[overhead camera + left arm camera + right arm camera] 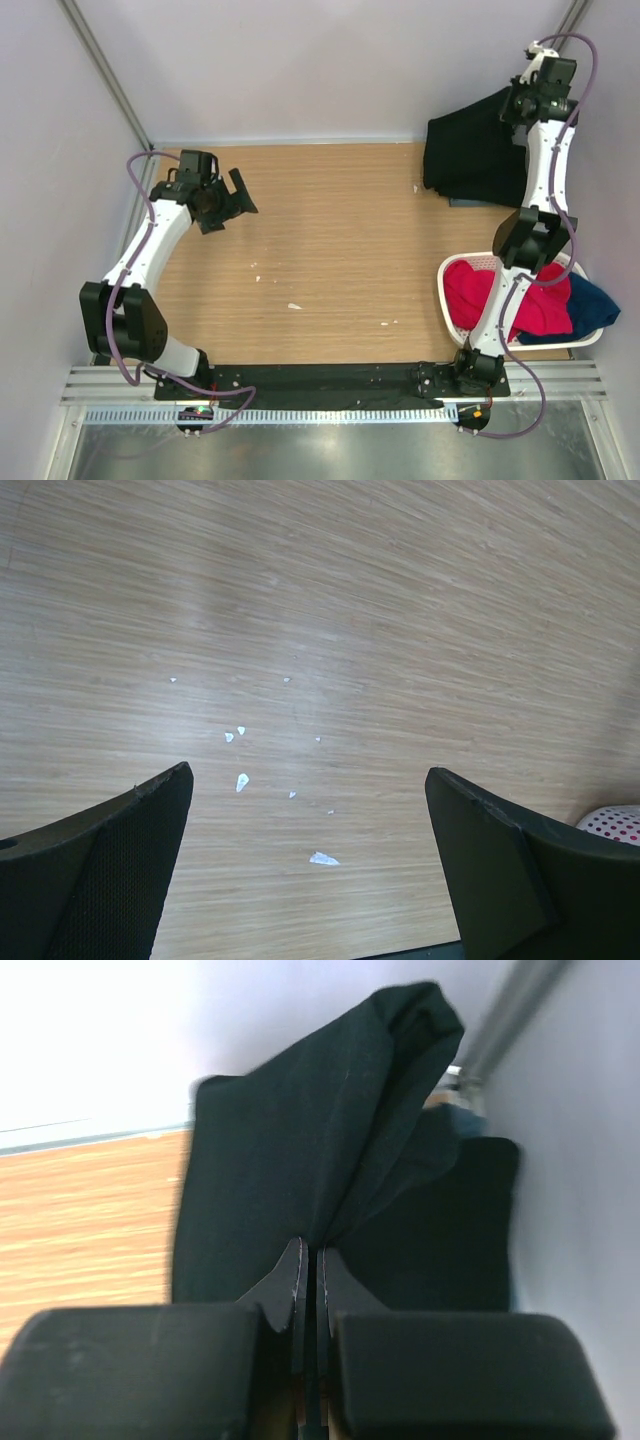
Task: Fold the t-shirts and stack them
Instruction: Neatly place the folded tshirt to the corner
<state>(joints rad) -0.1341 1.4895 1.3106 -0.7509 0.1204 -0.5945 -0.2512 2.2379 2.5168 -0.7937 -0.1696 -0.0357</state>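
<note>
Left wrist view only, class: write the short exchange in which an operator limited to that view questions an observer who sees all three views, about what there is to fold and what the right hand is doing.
Operator: I see the wood table, my open left hand and a bit of a basket with red showing through its holes. What is there to fold?
Observer: The red and dark blue t-shirts in the basket; a black one is being laid on the stack at the table's far right corner, against the wall.
Operator: And the right hand?
Observer: The right hand is shut on a fold of that black cloth, above the stack.
</note>
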